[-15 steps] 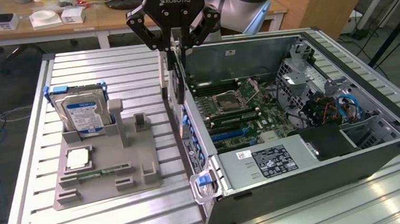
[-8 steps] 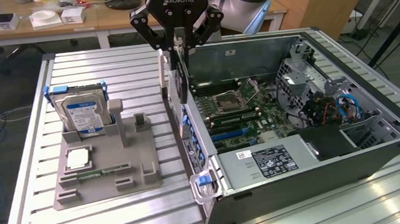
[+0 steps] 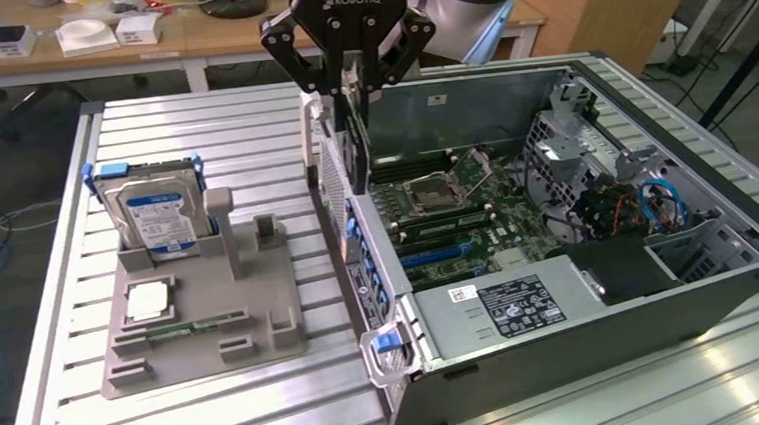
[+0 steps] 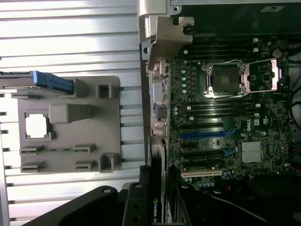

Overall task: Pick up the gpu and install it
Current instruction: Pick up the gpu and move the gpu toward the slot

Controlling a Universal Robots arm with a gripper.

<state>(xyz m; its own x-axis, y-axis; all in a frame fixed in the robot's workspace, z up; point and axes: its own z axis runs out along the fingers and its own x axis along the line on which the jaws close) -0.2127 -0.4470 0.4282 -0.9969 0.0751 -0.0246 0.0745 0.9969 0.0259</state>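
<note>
The gpu (image 3: pixel 351 139), a thin dark card with a perforated metal bracket, hangs upright and edge-on in my gripper (image 3: pixel 350 82), which is shut on its top edge. It hovers over the open computer case (image 3: pixel 706 290), just inside the wall on the exterior view's left, above the motherboard (image 3: pixel 467 216). In the wrist view the gpu (image 4: pixel 157 188) runs edge-on between my fingers (image 4: pixel 136 202), with an NVIDIA label showing. It lines up near the blue expansion slots (image 4: pixel 202 135) and the white slot (image 4: pixel 201 173). The blue slots (image 3: pixel 434 256) lie below and nearer the camera than the card.
A grey holder (image 3: pixel 201 335) on the slatted table (image 3: pixel 84 393) carries the silver hard drive (image 3: pixel 152 213), a square processor (image 3: pixel 149 301) and a green memory stick (image 3: pixel 180 329). The case holds a power supply (image 3: pixel 520 303), drive cages and cables (image 3: pixel 647 204). A desk stands behind.
</note>
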